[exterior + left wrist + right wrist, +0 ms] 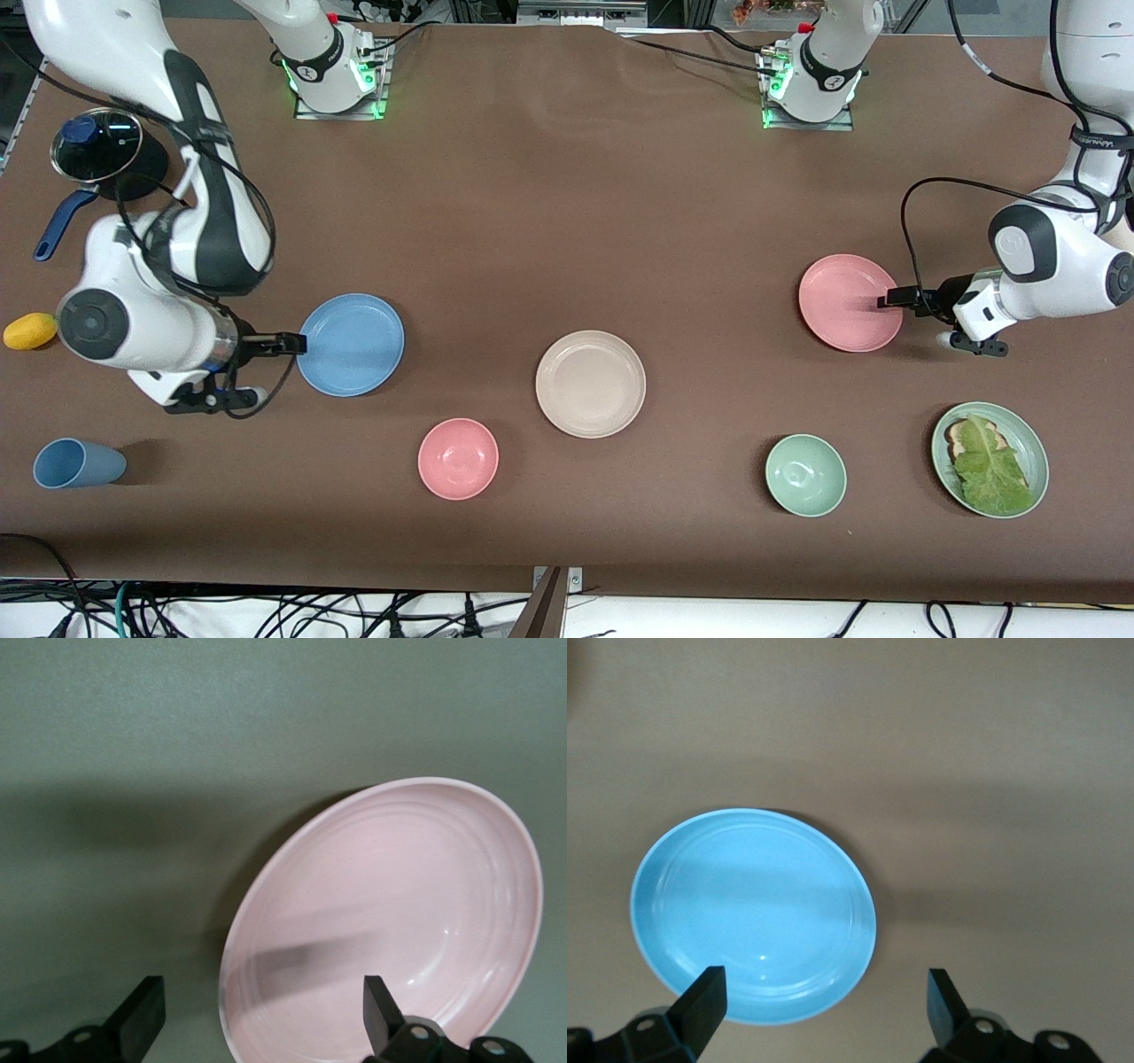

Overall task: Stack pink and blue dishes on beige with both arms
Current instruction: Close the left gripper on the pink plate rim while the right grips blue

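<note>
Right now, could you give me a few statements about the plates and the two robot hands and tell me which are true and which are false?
1. The pink plate already sits on the beige plate. False: it lies on the table toward the left arm's end, apart from the beige plate.
2. The left gripper is at the pink plate's rim, jaws open. True.
3. The right gripper carries the blue plate in the air. False: the blue plate lies on the table and the gripper is open well above it.
4. The beige plate has nothing on it. True.
5. The pink bowl is nearer the front camera than the beige plate. True.
</note>
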Robot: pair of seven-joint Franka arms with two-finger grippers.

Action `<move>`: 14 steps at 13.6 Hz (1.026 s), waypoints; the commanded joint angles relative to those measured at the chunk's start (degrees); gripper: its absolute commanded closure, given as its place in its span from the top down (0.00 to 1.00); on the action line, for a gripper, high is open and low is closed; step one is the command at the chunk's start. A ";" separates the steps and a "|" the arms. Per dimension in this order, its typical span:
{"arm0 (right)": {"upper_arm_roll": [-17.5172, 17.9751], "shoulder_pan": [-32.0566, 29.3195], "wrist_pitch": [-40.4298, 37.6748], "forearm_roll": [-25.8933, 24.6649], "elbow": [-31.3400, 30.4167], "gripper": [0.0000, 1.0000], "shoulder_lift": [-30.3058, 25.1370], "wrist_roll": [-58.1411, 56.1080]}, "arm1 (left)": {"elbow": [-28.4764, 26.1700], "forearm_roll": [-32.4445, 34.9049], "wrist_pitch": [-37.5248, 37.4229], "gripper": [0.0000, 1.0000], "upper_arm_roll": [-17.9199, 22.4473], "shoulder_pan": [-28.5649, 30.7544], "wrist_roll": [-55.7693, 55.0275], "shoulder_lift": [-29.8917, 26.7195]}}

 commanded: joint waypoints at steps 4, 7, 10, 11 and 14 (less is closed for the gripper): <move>0.04 -0.78 3.68 3.76 1.65 1.00 6.27 -0.65 | -0.30 -1.96 2.88 0.01 0.01 -0.30 2.77 0.68; 0.04 -2.01 3.68 5.45 1.21 1.00 7.95 -0.74 | 0.75 -1.96 4.11 0.00 0.01 -0.12 2.94 2.26; 0.04 -2.01 3.51 5.45 1.12 1.00 8.57 -1.26 | 1.63 -1.44 4.12 0.00 0.01 0.05 4.43 2.53; 0.04 -2.01 3.51 5.45 1.04 1.00 8.57 -1.61 | 2.07 -1.35 4.03 0.00 0.01 0.05 4.78 2.53; -0.05 -1.92 3.60 5.10 -0.45 1.00 8.57 -1.70 | 3.21 -1.61 1.85 0.00 -0.25 -0.38 3.56 1.66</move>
